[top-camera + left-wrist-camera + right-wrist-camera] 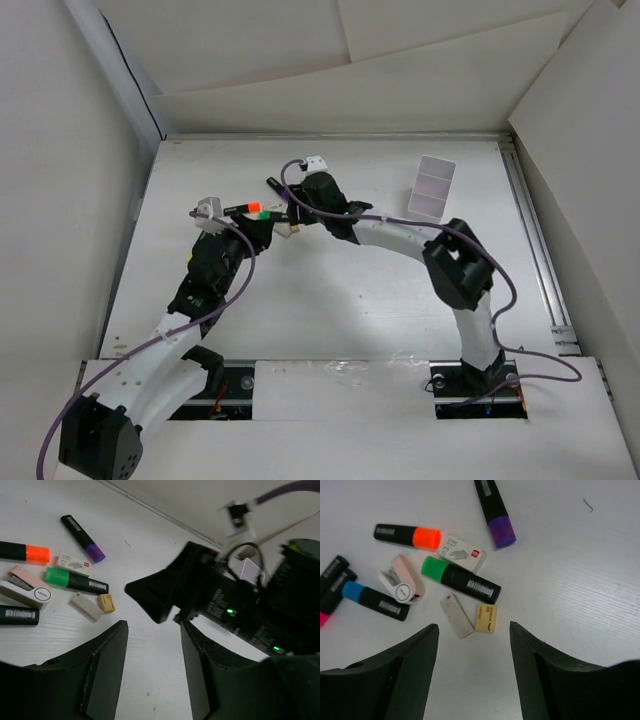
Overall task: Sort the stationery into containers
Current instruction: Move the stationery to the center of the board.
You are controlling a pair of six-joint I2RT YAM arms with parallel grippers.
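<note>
Desk [350, 300]: the stationery [255, 208] sits in one cluster, left of centre. None of it is sorted yet. The box [432, 187] lies far right, well apart from the cluster, and no item shows in it from the top view.

Arms: both wrists are bent over the same cluster. In the left wrist view the right arm [225, 605] fills the space just ahead of the left end effector [153, 627].
Risk 1: the arms touch if both descend together, or if the left swings toward the box.

End effectors: the left is released, jaws apart, nothing between them. The right end effector [472, 629] is also released and empty, hanging above the small pieces.

Under the right: green marker [460, 578], stapler [402, 582], grey piece [456, 616], tan piece [485, 617]. Grey and tan lie just beside each other, with the green marker close by.
Risk 2: the jaws close on two items at once, or a finger lands on one and shoves its neighbour away.
Risk 3: the pieces are low and flat, so a shallow pinch may slip and drop one on the long carry to the box.
</note>
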